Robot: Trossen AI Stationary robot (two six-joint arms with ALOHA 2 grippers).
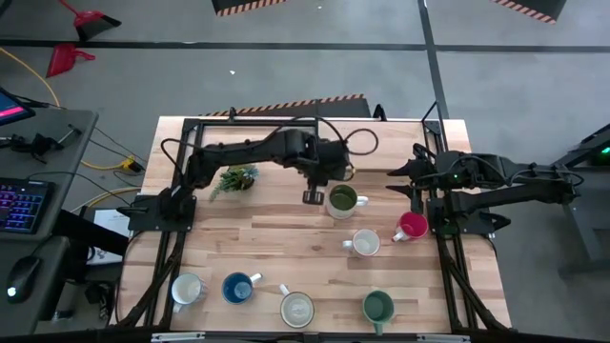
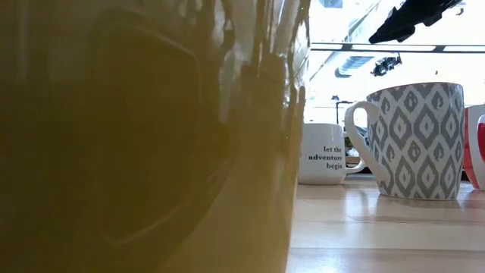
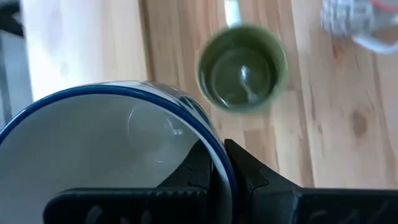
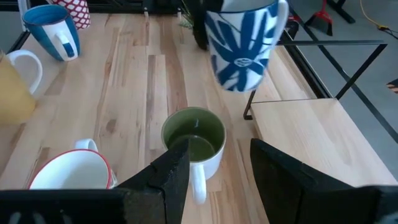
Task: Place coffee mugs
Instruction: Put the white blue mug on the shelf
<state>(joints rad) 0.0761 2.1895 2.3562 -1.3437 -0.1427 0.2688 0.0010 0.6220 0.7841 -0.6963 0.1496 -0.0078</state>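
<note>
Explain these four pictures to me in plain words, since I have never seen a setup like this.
These are two dark robot arms at a wooden table. One picture looks straight down, one sits at table height, and one rides on each wrist.

The left tool is shut on the rim of a white mug with blue leaf pattern, held in the air above an olive green mug. The right tool is open, holds nothing, and waits at the table's right edge near a red mug.

Also on the table: a patterned grey mug, a blue mug, a teal green mug, other white ones, and a plant sprig.
</note>
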